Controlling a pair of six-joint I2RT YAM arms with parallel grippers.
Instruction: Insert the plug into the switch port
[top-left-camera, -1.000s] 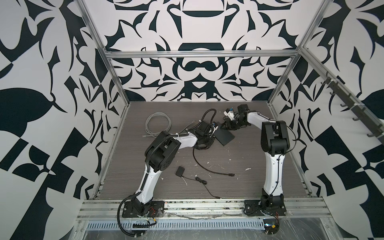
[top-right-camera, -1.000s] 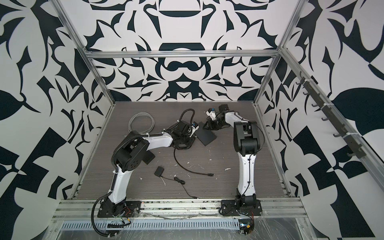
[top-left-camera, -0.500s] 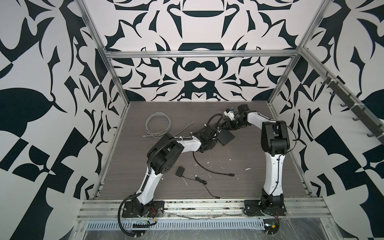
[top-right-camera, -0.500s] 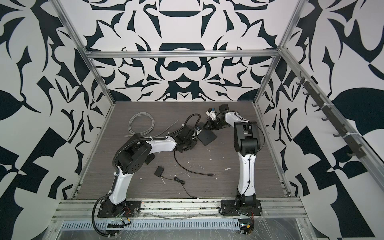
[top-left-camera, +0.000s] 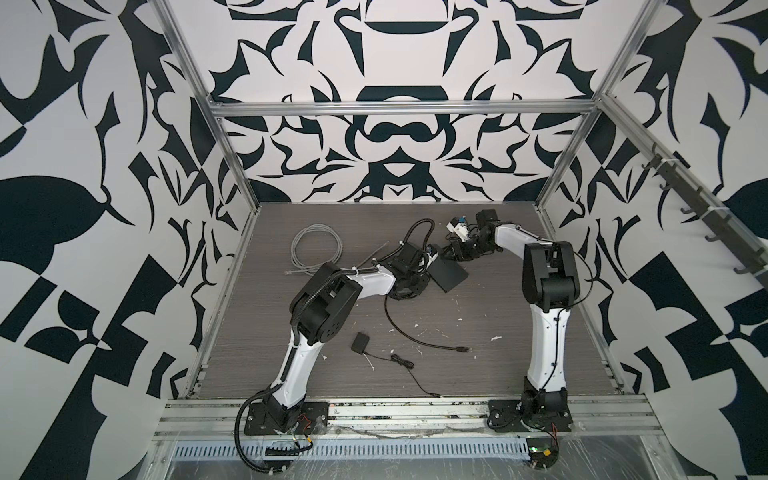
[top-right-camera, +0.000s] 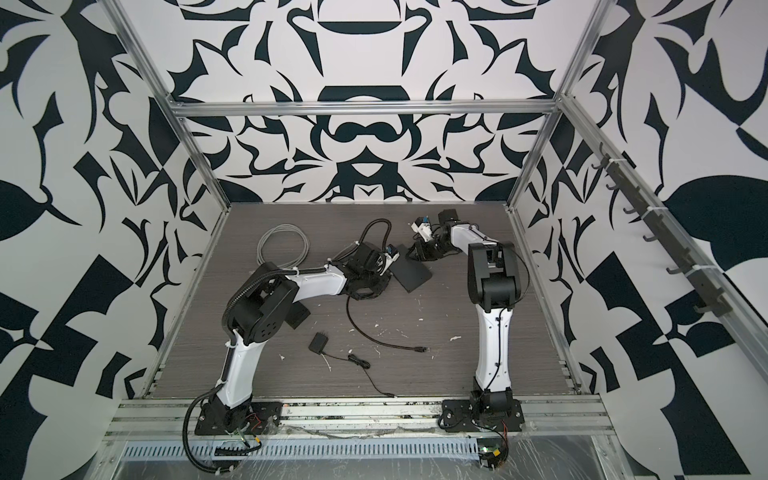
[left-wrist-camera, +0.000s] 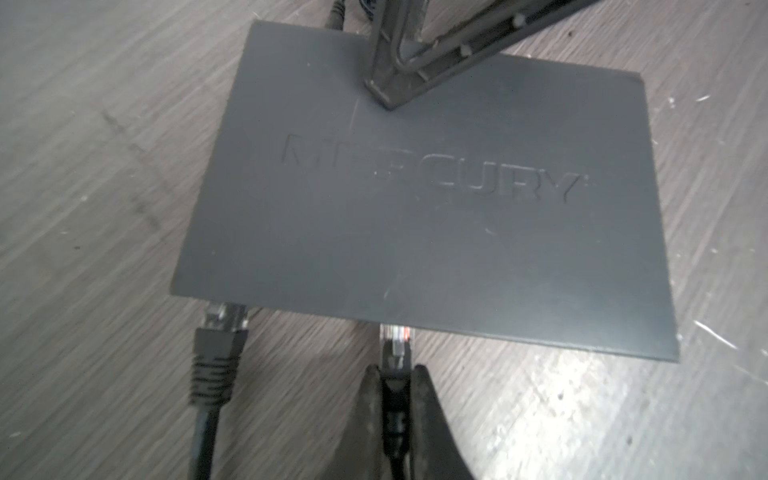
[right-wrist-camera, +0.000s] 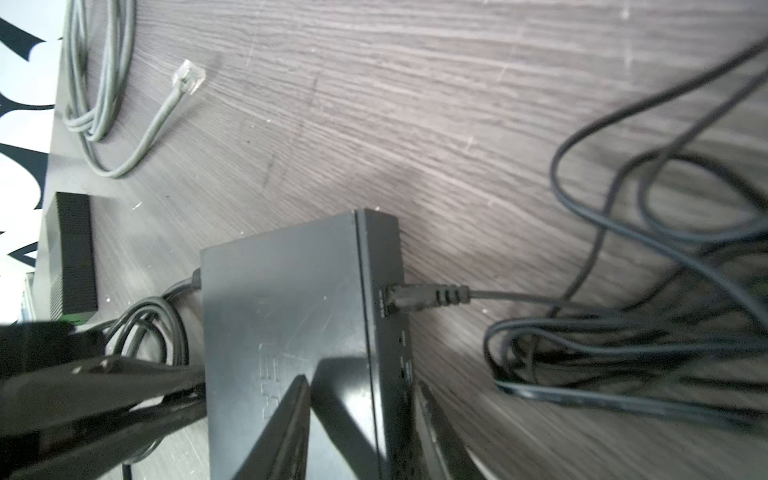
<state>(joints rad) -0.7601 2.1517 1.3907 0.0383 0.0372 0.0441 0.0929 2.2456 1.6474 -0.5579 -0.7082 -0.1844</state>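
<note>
- Table: grey wood-grain top, flecked with white scraps.
- Left arm: reaches to the far centre, ending at the switch's left side.
- Right arm: bent in from the right toward the switch's far side.
- Grey cable: a loose coil at far left, with its clear connector lying free.
- Switch: a flat black box at far centre, lying between the two grippers. A black-booted lead is seated in its port face.
- Right gripper: fingers apart, astride the switch's far edge, with one tip on the top face. Cannot tell whether they pinch it.
- Left gripper: clamped on the plug's black boot.
- Adapter: a small black block with a thin lead, at near centre.
- Plug: clear tip at the edge of the switch's port face, beside the seated lead. Depth of entry cannot be told.
</note>
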